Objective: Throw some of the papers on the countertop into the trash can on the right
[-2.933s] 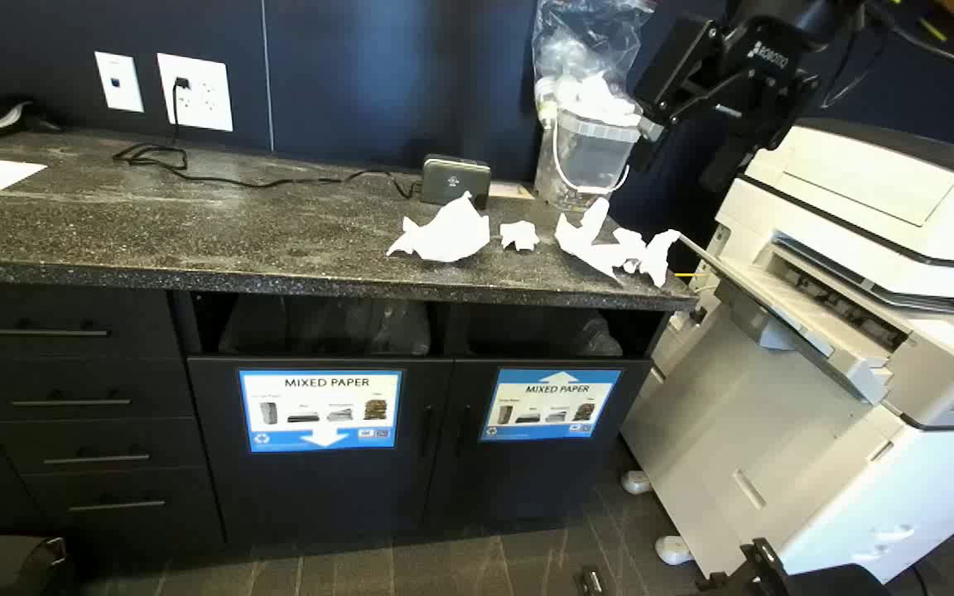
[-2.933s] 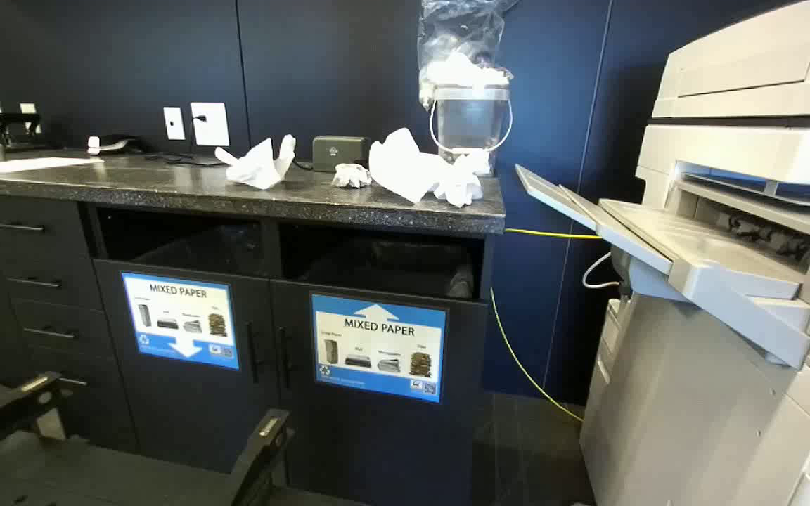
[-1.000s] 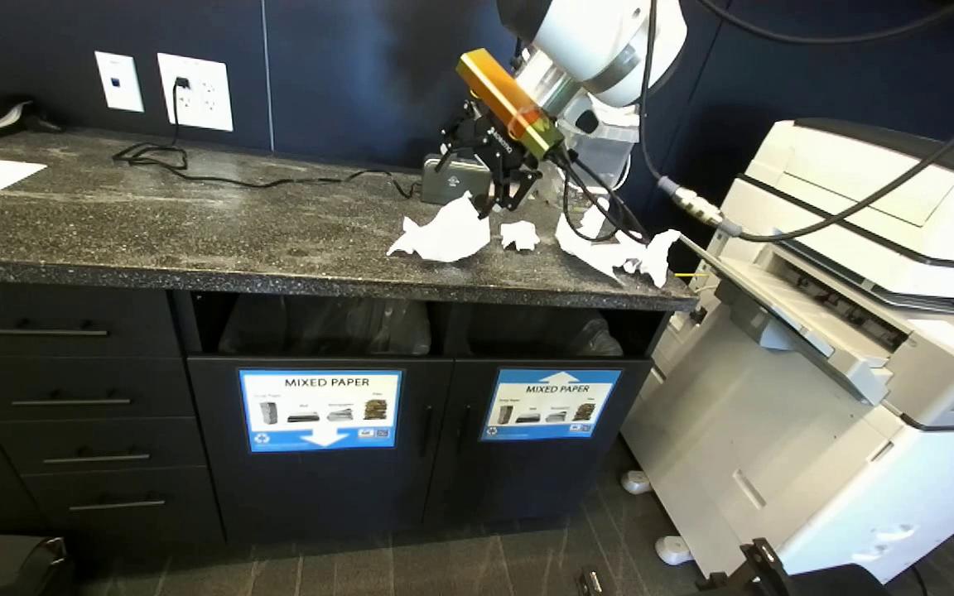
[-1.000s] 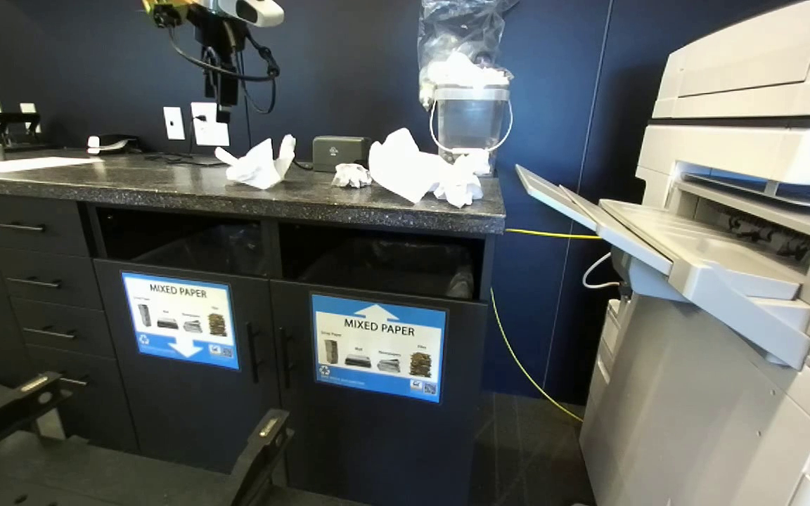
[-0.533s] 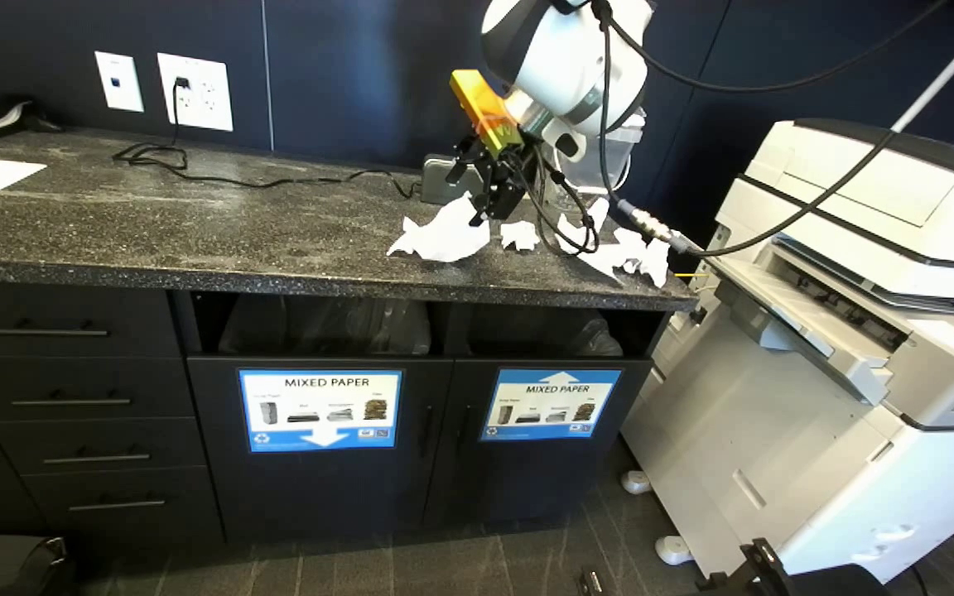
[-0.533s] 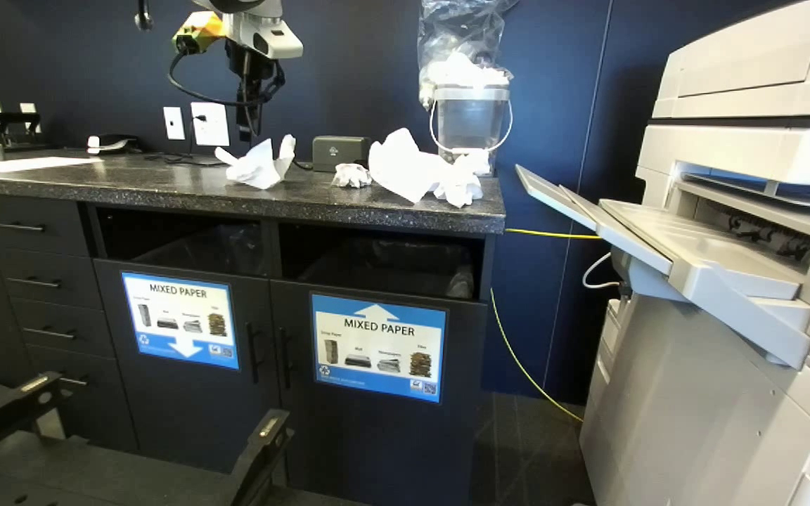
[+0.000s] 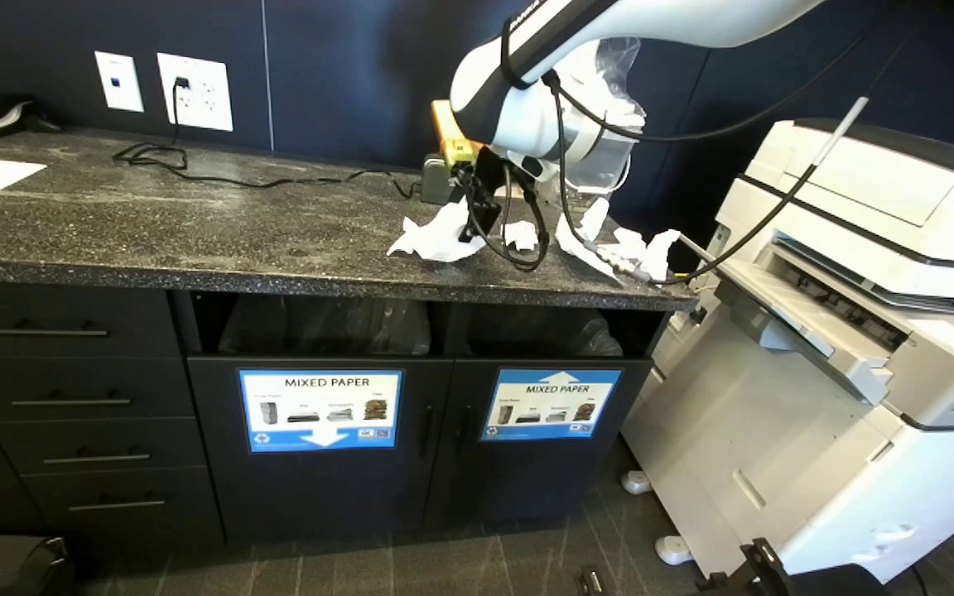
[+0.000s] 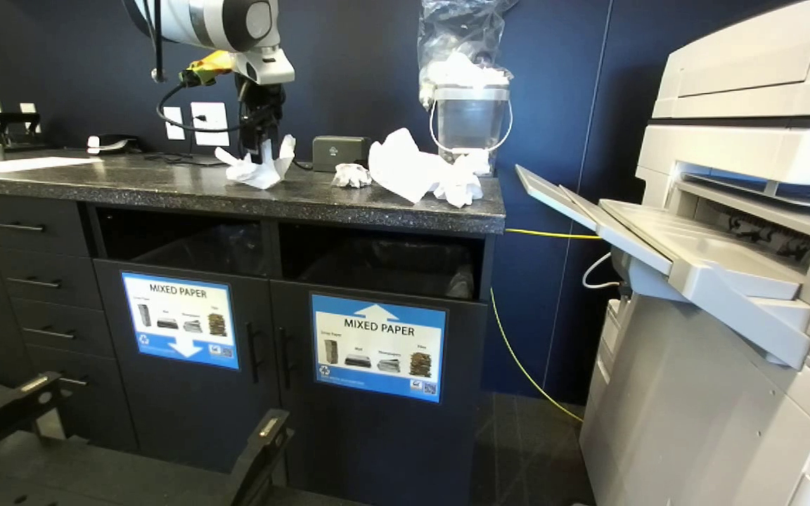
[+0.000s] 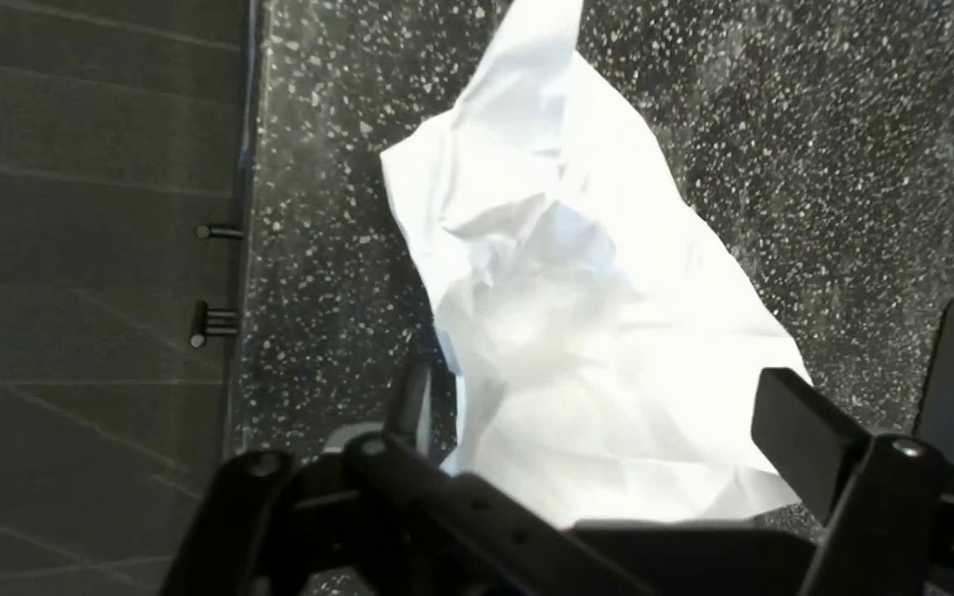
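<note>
The countertop point(image 7: 262, 219) is dark speckled stone bearing several crumpled white papers. The leftmost large paper point(image 7: 427, 240) also shows in an exterior view point(image 8: 263, 177) and in the wrist view point(image 9: 560, 314). My gripper point(image 9: 593, 393) is open with its fingers on either side of this paper's near part; whether they touch it I cannot tell. A small wad point(image 8: 352, 176) and more crumpled papers point(image 8: 408, 169) lie to the right. The right-hand trash can point(image 8: 377, 443) has an open slot under the countertop and a blue-and-white sign with an up arrow, reading "MIXED PAPER".
A like bin point(image 8: 180, 320) with a down-arrow sign stands to its left. A clear bucket point(image 8: 472, 119) with a plastic bag and a dark box point(image 8: 340, 153) stand behind the papers. A white printer point(image 8: 693, 316) stands at the right. A black cable point(image 7: 278, 180) runs along the countertop.
My gripper has come from the upper right near the bucket, leftward and down, to the leftmost large paper. The papers have not visibly moved.
</note>
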### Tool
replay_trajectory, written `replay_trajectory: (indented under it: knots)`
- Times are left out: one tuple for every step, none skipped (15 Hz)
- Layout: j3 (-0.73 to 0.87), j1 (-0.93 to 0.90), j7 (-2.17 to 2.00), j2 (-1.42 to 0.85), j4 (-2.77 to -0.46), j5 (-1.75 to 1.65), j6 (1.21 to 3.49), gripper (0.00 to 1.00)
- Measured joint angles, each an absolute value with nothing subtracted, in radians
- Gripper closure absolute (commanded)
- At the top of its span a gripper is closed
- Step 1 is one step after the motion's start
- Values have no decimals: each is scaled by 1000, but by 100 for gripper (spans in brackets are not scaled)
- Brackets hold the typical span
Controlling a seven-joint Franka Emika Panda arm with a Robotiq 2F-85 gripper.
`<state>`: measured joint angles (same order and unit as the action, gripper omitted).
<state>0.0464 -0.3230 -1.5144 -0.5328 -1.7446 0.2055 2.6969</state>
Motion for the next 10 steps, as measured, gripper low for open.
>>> replay_trajectory:
  knots:
    - [74,-351,-1567,-549,-1730,144,2695,0]
    - [99,-378,-1611,-563,-1718,88,2691,0]
    - [120,-402,-1650,-578,-1703,36,2683,0]
    - [136,-423,-1683,-592,-1688,-8,2670,0]
    - [145,-438,-1707,-604,-1671,-43,2653,0]
    - [149,-446,-1724,-617,-1656,-71,2639,0]
    - [149,-451,-1735,-628,-1640,-89,2626,0]
    - [149,-453,-1741,-639,-1626,-103,2613,0]
    - [149,-454,-1745,-648,-1614,-114,2600,0]
    - [149,-454,-1745,-656,-1603,-120,2587,0]
